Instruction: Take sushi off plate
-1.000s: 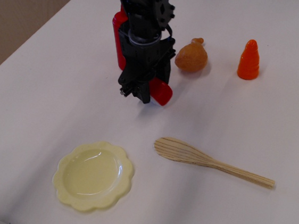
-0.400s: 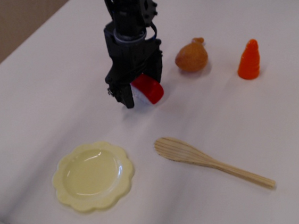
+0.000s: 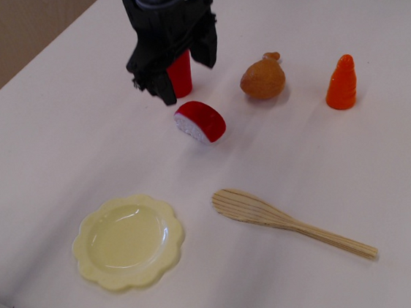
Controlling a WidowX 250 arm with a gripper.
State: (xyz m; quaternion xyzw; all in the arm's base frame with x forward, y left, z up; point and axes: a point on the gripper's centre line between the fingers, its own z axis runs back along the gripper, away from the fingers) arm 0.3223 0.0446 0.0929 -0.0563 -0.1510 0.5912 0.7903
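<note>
The sushi (image 3: 201,121) lies on the white table, tipped on its side, red top facing right and white rice facing left. It is well above and right of the pale yellow scalloped plate (image 3: 129,241), which holds nothing. My black gripper (image 3: 181,72) hangs above and behind the sushi with its fingers spread open and nothing between them. It is clear of the sushi.
A red squeeze bottle (image 3: 179,73) stands right behind the gripper, partly hidden by it. An orange-brown toy (image 3: 263,79) and an orange carrot cone (image 3: 341,82) stand at the right back. A wooden spoon (image 3: 286,222) lies right of the plate.
The gripper carried the sushi left, opened and let it go on the table, then rose up and back away from it. The plate has not moved.
</note>
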